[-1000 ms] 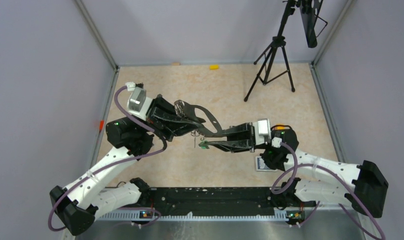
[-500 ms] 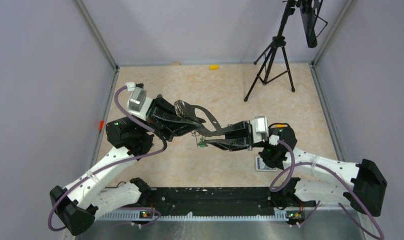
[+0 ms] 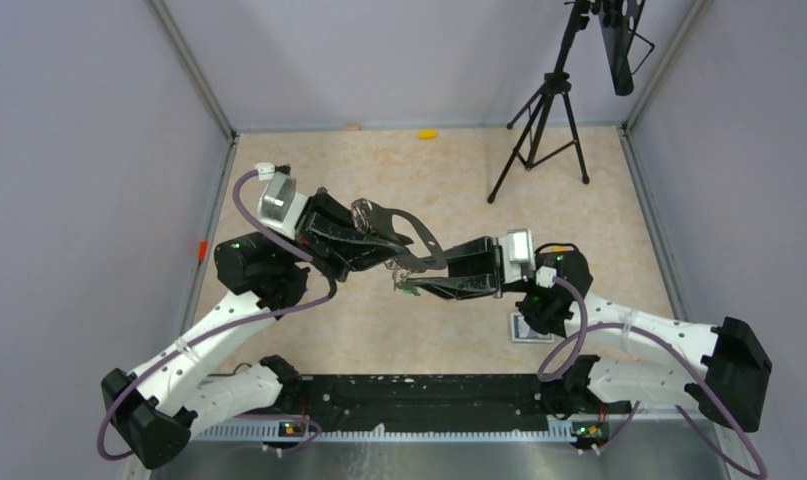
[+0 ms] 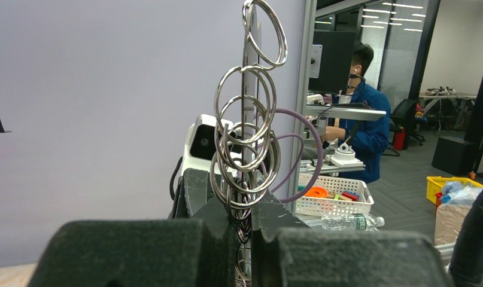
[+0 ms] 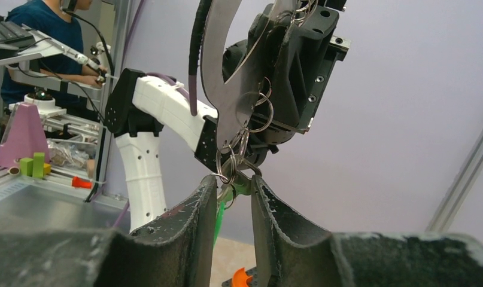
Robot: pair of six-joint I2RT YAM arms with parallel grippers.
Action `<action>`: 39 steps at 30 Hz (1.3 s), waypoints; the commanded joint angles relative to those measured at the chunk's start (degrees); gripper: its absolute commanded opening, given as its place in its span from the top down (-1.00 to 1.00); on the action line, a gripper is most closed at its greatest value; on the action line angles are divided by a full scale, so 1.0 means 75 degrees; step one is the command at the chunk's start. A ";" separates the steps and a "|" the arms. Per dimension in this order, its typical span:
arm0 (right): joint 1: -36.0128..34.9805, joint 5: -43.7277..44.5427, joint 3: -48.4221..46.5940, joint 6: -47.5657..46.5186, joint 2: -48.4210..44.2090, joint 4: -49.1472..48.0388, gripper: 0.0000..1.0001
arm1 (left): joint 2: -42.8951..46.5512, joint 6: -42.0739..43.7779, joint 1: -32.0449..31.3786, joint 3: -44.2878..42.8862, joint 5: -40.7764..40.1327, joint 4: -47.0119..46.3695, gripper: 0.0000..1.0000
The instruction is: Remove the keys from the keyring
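Observation:
My left gripper (image 3: pixel 371 238) is shut on the keyring (image 3: pixel 411 230), a flat grey D-shaped loop held above the table. In the left wrist view the keyring (image 4: pixel 251 72) stands edge-on between the pinching jaws, with several small steel rings stacked along it. The keys (image 3: pixel 403 276) hang from the loop's lower end on small rings. In the right wrist view the keyring (image 5: pixel 216 78) hangs just above my right gripper (image 5: pixel 234 182). Its jaws stand apart, with the green key (image 5: pixel 219 216) and small rings between the fingertips (image 5: pixel 210 186).
A black tripod (image 3: pixel 539 120) stands at the back right. A small yellow object (image 3: pixel 428 133) lies by the back wall. A blue and white card (image 3: pixel 526 328) lies under the right arm. Grey walls enclose the table.
The right gripper's jaws have widened around the green key and the arm has crept left. The left gripper and keyring have barely moved.

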State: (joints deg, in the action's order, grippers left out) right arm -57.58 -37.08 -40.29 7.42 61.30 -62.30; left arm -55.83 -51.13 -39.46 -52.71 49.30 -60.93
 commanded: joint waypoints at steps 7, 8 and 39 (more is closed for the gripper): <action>0.0049 -0.0038 -0.0358 -0.0118 0.0004 -0.0032 0.59 | 0.0032 -0.0092 0.0023 -0.0135 -0.0035 -0.0419 1.00; 0.0041 -0.0054 -0.0352 -0.0122 0.0006 -0.0026 0.63 | 0.0027 -0.0085 0.0023 -0.0133 -0.0033 -0.0419 1.00; 0.0043 -0.0935 -0.0608 -0.3492 -0.0918 0.2612 1.00 | 0.0158 0.0197 0.0023 -0.0417 -0.0748 0.0547 1.00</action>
State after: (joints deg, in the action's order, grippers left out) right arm -57.58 -39.46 -41.19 -8.58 56.40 -50.17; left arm -55.77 -50.81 -39.42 -52.77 48.34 -57.69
